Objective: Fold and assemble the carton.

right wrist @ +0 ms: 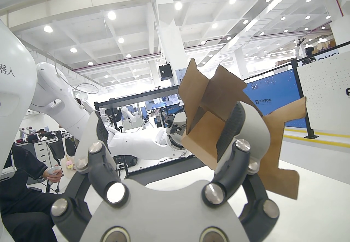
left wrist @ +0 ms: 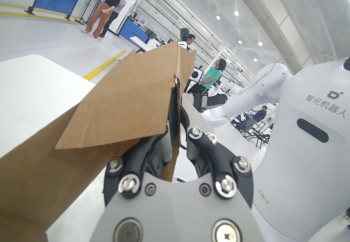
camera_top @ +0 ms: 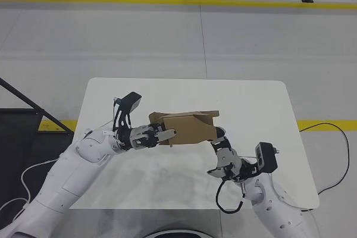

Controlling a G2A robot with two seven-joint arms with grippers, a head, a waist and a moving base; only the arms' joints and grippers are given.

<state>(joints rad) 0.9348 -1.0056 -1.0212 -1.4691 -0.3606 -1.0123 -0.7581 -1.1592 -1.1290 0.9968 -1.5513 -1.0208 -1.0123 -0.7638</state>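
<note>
- Currently the brown carton point(camera_top: 187, 126) is over the middle of the white tabletop point(camera_top: 250, 101), half-formed and lying crosswise between the two arms, with loose flaps standing out at both ends.
- The left pincer point(camera_top: 165, 135) meets the carton at the end nearer the left arm.
- From the left wrist, the left pincer point(left wrist: 177, 117) is clamped tight on the edge of a cardboard panel. The carton point(left wrist: 123, 100) spreads away from it above the tabletop point(left wrist: 27, 84).
- The right pincer point(camera_top: 219, 140) is at the opposite end, by the corner nearest the robot.
- From the right wrist, the right pincer point(right wrist: 169, 114) is spread wide and grips nothing. One finger point(right wrist: 235, 128) lays its ribbed pad against a corner of the carton point(right wrist: 210, 106), while the other finger stands well apart from the cardboard.
- That same view looks into the carton's open end, where the flaps splay outward and one hangs down toward the tabletop point(right wrist: 309, 180).
- The carton's underside is clear of the tabletop.
- A yellow line point(camera_top: 333, 124) runs along the floor past the tabletop's right side.
</note>
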